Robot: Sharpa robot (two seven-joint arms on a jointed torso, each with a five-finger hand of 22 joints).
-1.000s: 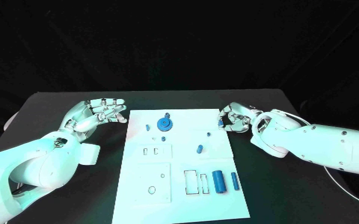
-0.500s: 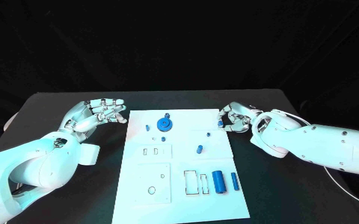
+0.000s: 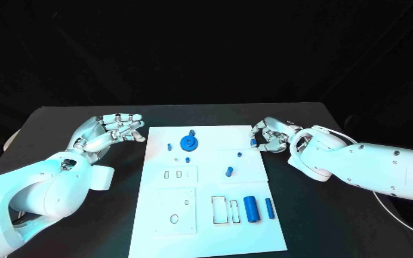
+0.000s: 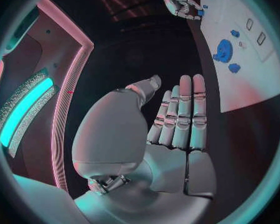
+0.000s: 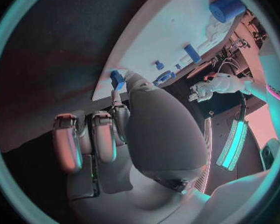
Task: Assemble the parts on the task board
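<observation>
a white rectangular board (image 3: 209, 210) carries about eight small blue parts. the right hand (image 3: 270, 136) pinches one blue part (image 3: 254, 142); the left hand (image 3: 110, 131) is spread, empty.

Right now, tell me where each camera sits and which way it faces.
Head view: on the robot's head, looking down at the task board; the left robot hand and right robot hand flank it.
Left wrist view: behind the left robot hand, looking along its fingers, with the blue round part off to one side.
Right wrist view: behind the right robot hand, looking across the board toward the blue cylinder.
Shared: both wrist views show the board and the opposite robot hand.
</observation>
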